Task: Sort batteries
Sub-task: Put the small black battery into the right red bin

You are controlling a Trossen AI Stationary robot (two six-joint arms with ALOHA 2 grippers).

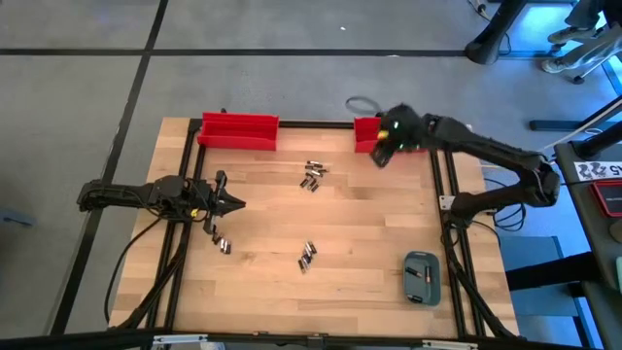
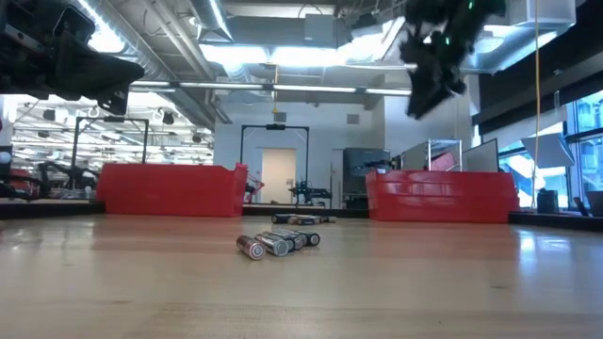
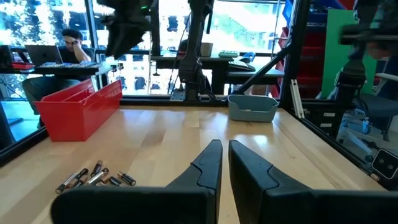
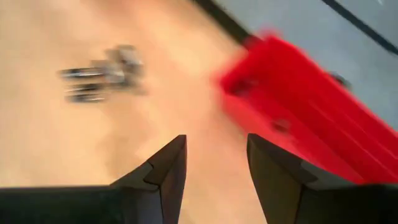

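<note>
The right wrist view is smeared: the batteries [image 4: 102,73] show only as grey streaks. The right arm hides most of the far right red bin [image 1: 364,135] from above.

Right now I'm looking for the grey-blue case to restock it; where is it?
In the high view the case lies at the table's near right corner, beside the right frame rail, with the battery cluster to its left as its nearest neighbour.

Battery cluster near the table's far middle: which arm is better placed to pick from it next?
Probably the right: its hand hangs open beside the right red bin, close to that cluster. The left hand is shut and farther off.
</note>
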